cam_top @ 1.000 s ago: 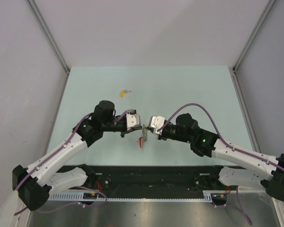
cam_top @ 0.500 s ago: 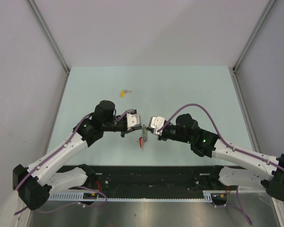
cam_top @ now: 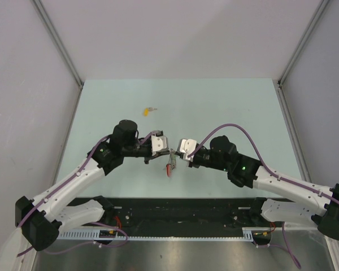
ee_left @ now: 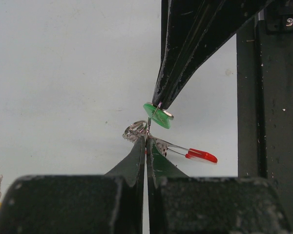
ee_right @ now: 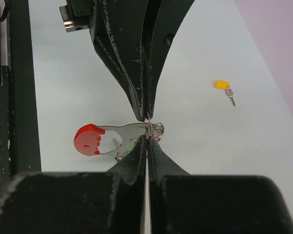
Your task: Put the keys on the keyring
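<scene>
The left gripper (ee_left: pixel 146 142) and the right gripper (ee_right: pixel 146 142) meet tip to tip above the middle of the pale green table (cam_top: pixel 226 107), nearer its front edge. Both are raised off the surface.

The left fingers are pressed fully together, pinching the silver coiled metal part of the keyring (ee_left: pixel 135 130). The keyring hangs between the two arms, with a flat metal strip carrying a bright red plastic tag (ee_right: pixel 88 139) sticking out to one side. No more of the loop can be made out in these views.

The right fingers are also closed with no gap between them. In the left wrist view their tips come down from above onto the edge of the tiny green-headed silver metal key (ee_left: pixel 157 116). This key sits tilted, just beside the coil and touching it. Whether its hole is already threaded on the ring cannot be told.

The tiny yellow-headed silver metal key (cam_top: pixel 147 110) lies flat on the table, well apart from the grippers, towards the far side and a little left of centre.
</scene>
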Robot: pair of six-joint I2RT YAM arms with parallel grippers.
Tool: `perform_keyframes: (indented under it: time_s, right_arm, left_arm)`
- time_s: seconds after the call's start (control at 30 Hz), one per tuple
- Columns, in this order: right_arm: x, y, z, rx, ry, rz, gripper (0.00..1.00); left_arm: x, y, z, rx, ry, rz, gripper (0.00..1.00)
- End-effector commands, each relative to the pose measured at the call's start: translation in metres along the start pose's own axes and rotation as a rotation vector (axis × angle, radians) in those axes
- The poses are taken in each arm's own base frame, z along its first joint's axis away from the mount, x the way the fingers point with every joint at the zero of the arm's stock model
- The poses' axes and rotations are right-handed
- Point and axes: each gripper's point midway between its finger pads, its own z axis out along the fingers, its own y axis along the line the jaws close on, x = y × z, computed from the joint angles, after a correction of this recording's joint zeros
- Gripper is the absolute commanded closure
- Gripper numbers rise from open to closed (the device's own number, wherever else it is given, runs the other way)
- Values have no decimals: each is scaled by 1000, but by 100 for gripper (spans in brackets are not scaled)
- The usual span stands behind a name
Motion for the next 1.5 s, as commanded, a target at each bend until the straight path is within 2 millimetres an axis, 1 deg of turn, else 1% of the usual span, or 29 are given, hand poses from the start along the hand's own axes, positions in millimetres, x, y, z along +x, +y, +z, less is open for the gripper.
perform_keyframes:
  time_s: [0.0, 0.93, 1.17, 1.47]
  right_arm:
    - [-7, -4, 1, 19, -24, -11, 100]
    - [-5, -5, 4, 29, -18, 7, 100]
    - [-15, -6, -3, 31, -50, 8, 100]
    - [-14, -5, -2, 29, -44, 9, 100]
  left_arm:
    - [-9, -3, 0, 24, -33, 52, 99]
    - [-13, -12, -1, 67, -57, 66, 100]
    - [-7, -2, -1, 14, -29, 62, 100]
    - [-6, -1, 0, 10, -26, 61, 100]
